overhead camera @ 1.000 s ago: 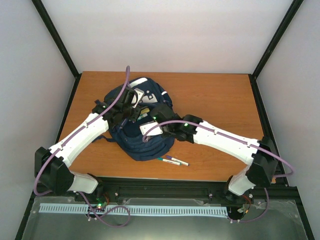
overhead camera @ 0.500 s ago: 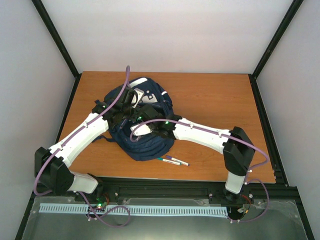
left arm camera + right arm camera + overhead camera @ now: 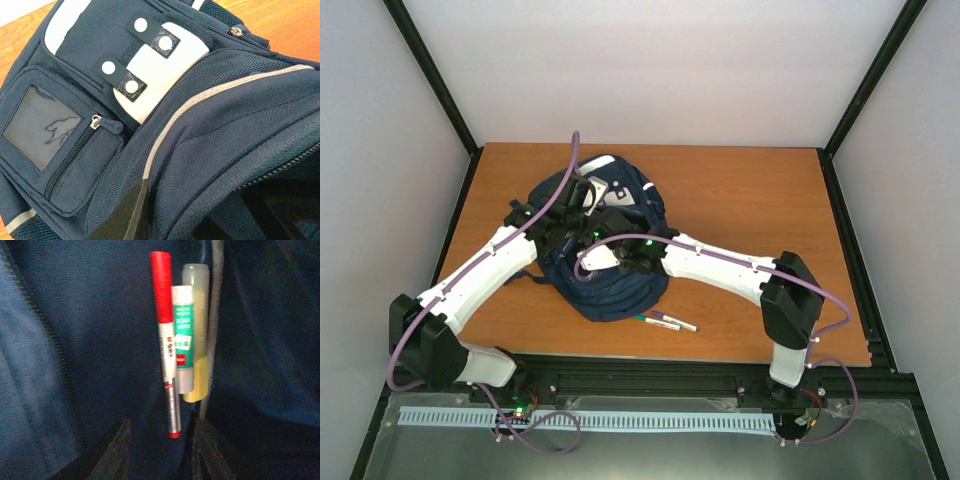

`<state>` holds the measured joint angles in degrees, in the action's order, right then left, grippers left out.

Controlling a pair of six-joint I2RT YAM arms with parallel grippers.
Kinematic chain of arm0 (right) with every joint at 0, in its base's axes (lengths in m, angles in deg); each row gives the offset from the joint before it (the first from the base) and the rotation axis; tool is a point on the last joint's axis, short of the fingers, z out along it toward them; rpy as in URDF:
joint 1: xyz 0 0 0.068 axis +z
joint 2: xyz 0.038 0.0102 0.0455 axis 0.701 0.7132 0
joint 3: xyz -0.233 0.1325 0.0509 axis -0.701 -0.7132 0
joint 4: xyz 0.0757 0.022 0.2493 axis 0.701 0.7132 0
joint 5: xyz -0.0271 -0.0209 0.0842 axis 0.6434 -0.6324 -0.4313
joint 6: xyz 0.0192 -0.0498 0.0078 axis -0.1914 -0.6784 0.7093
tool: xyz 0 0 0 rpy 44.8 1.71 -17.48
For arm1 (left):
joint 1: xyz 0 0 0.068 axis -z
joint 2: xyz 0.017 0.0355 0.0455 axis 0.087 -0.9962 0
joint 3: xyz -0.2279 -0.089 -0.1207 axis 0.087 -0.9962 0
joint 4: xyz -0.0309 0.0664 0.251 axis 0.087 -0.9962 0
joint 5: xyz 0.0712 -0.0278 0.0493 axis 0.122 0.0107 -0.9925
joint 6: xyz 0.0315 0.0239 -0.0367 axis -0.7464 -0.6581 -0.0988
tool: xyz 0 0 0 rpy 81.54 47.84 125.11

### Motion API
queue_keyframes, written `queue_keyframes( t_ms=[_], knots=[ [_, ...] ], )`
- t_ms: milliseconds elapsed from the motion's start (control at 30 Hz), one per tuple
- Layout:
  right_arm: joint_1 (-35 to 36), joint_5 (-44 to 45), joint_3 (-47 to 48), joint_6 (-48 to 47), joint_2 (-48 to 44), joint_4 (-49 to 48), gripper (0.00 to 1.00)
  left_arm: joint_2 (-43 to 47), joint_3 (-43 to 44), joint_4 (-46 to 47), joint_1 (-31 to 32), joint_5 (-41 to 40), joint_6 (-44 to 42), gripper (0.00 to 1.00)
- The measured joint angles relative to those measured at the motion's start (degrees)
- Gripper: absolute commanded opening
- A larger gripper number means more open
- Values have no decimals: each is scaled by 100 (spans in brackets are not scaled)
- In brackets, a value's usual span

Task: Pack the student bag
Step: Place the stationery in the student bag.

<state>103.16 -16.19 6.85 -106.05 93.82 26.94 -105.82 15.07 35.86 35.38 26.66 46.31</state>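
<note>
— Wooden table [image 3: 750, 200], student bag [image 3: 605, 290] at nine o'clock of centre. Your left gripper [image 3: 190, 220] pinches its rim; your right gripper [image 3: 157, 450], narrowly parted, hangs over the red marker [image 3: 165, 340] inside.
— Next?
— Probably the loose pens [image 3: 667, 321], five o'clock of the bag.

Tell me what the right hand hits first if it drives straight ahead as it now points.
Most likely the red marker: its tip lies just ahead of the right hand, beside a glue stick inside the bag. Depth is hard to judge.

Right gripper [image 3: 159, 445] pushed deeper into student bag [image 3: 610, 295] (jaws parted).
</note>
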Motion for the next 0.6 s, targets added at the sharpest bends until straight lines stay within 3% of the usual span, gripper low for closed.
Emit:
queue_keyframes(
  t_ms=[167, 300, 400, 600],
  knots=[
    [50, -505, -2, 549, -367, 579, 56, 0, 0, 0, 0, 0, 0, 11],
    [87, -1174, -127, 1163, -1209, 907, 73, 0, 0, 0, 0, -4, 0, 11],
    [92, -1572, -389, 1659, -2022, 929, 99, 0, 0, 0, 0, -7, 0, 11],
    [35, -2507, -1005, 2767, -2457, 1167, 100, 0, 7, -4, 0, -28, 0, 12]
  ],
)
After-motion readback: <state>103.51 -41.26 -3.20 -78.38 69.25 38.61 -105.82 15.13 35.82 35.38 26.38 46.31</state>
